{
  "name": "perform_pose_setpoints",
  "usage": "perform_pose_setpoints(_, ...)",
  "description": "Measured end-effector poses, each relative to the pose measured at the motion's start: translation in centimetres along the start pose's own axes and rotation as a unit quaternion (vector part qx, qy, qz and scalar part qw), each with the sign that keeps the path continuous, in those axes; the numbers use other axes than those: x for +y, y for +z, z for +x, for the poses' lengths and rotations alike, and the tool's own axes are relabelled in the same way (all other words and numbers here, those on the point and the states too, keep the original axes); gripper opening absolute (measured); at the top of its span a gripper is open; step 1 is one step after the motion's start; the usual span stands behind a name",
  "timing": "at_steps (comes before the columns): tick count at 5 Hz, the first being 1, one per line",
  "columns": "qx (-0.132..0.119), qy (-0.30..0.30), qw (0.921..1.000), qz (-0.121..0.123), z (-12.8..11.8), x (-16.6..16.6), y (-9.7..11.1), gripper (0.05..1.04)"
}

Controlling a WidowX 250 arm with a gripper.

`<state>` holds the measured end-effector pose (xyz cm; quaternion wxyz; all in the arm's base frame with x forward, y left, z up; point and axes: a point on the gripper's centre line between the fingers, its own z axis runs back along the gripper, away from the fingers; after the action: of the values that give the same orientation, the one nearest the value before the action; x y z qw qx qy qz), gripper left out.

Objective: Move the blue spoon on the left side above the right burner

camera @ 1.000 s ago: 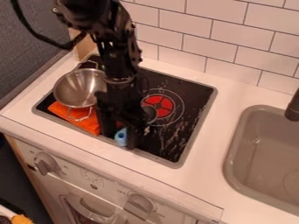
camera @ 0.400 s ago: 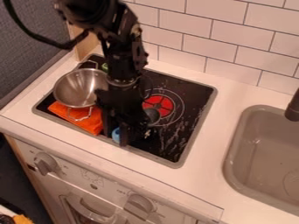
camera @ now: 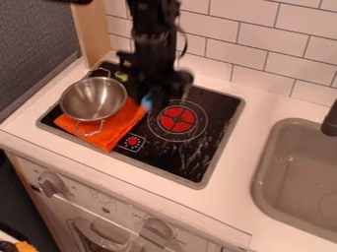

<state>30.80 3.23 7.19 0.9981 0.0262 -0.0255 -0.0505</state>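
The black gripper hangs over the back part of the stove, just up and left of the red right burner. A bit of the blue spoon shows at the gripper's lower end, beside the upper corner of the orange cloth. The arm hides the rest of the spoon, and how the fingers hold it cannot be made out.
A metal pot stands on the orange cloth at the stove's left. Behind the pot lies a small green item. The sink is at the right, and a tiled wall rises behind.
From the stove's front edge, the gripper has moved back toward the wall, and the blue spoon has moved with it. The red burner and the front of the stove are now uncovered.
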Motion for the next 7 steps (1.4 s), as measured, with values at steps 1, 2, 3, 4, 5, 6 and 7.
perform_pose_setpoints(1,0.011,0.061,0.9980,-0.012,3.2,2.0,-1.1,0.427)
perform_pose_setpoints(2,0.016,0.083,0.9963,-0.019,5.5,2.6,-2.2,0.427)
perform_pose_setpoints(3,0.031,0.075,0.9965,-0.020,5.5,2.7,-3.6,0.427)
perform_pose_setpoints(4,0.038,0.062,0.9972,-0.016,4.9,2.1,-4.2,0.521)
perform_pose_setpoints(5,0.036,0.059,0.9975,-0.016,4.9,1.8,-4.4,0.805)
perform_pose_setpoints(6,0.030,0.056,0.9978,-0.016,4.9,1.7,-4.7,1.006)
perform_pose_setpoints(7,0.007,0.053,0.9984,-0.014,5.3,1.8,-3.0,1.005)
